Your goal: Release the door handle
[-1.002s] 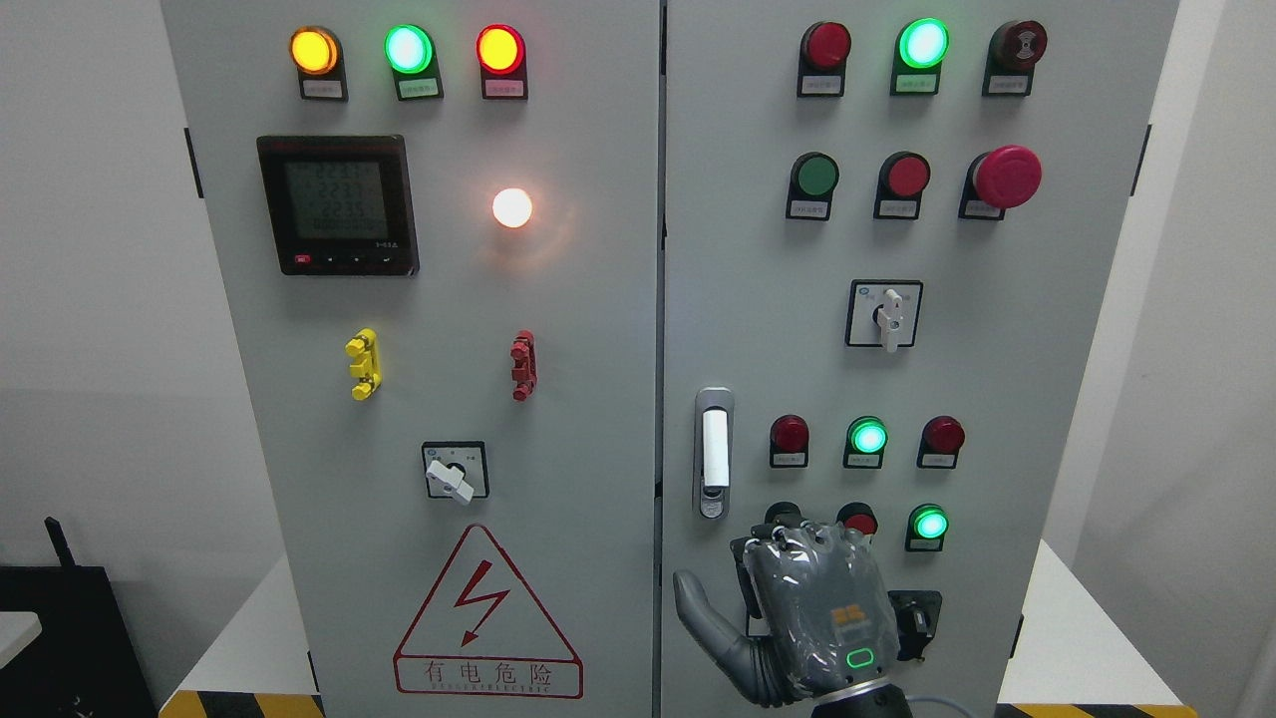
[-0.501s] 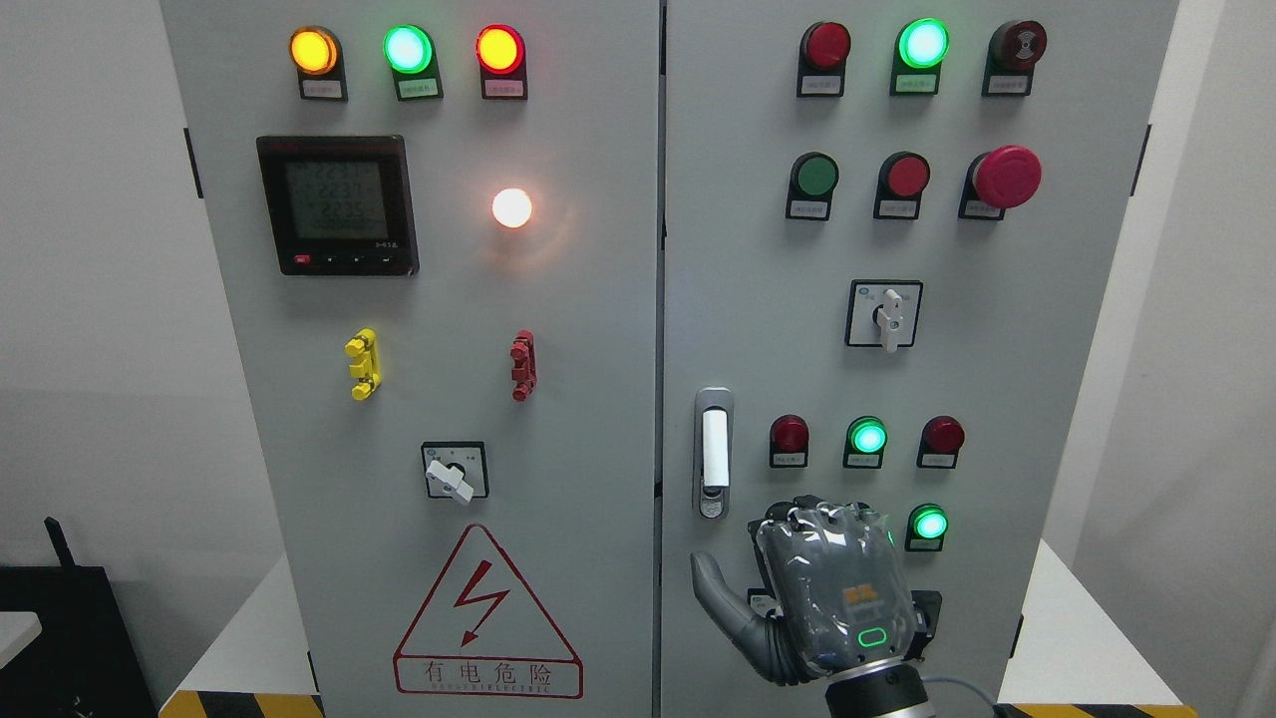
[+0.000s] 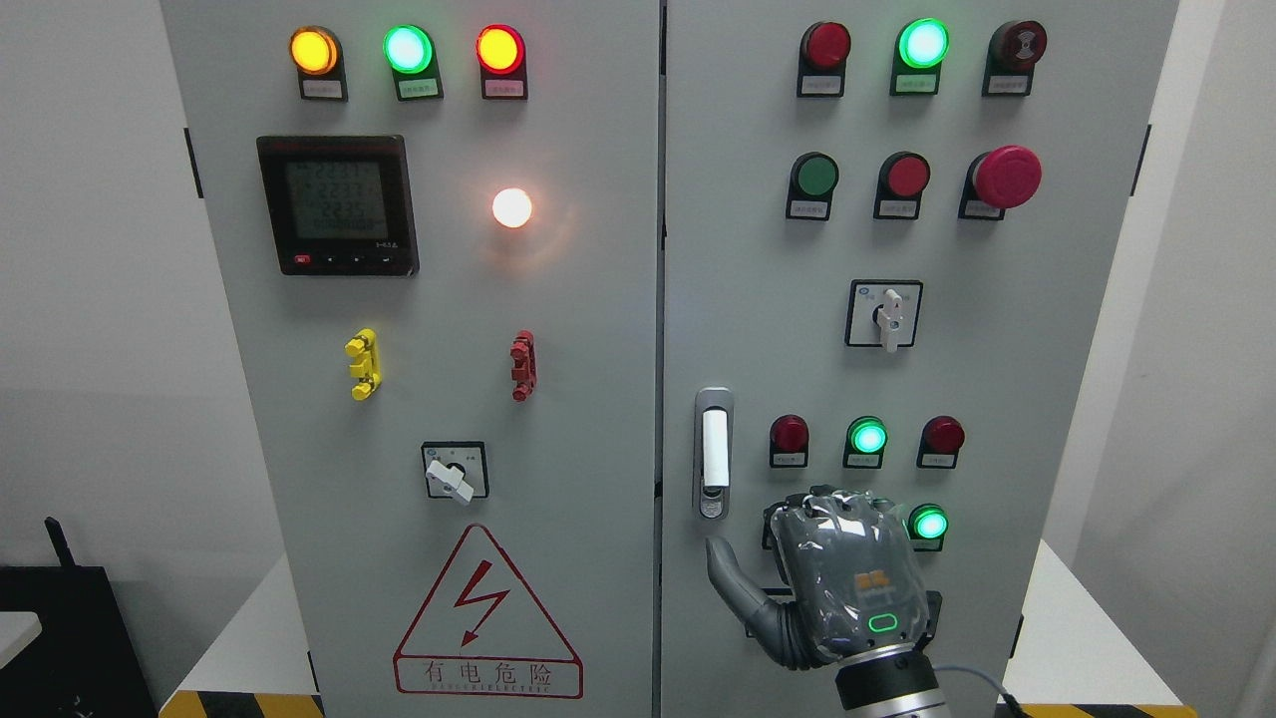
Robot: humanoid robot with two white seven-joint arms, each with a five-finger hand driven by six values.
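Observation:
The door handle (image 3: 713, 454) is a grey recessed latch with a white lever, upright on the left edge of the cabinet's right door (image 3: 758, 299). My right hand (image 3: 842, 583) comes up from the bottom edge, below and to the right of the handle and apart from it. I see the back of the hand, wrapped in clear film. Its thumb (image 3: 733, 583) sticks out to the left, just under the handle without touching it. The hand holds nothing and its fingers look relaxed, pointing toward the panel. It covers some lower buttons. My left arm does not show.
The left door (image 3: 449, 299) carries a meter (image 3: 337, 204), lamps, a rotary switch (image 3: 454, 471) and a red warning triangle (image 3: 486, 613). The right door has lamps, a red mushroom button (image 3: 1007, 177) and a selector switch (image 3: 885, 314). A lit green lamp (image 3: 929, 524) sits beside my hand.
My right hand has drifted to the right and slightly upward along the lower right door, its thumb now closer under the handle. The doors and handle have not moved.

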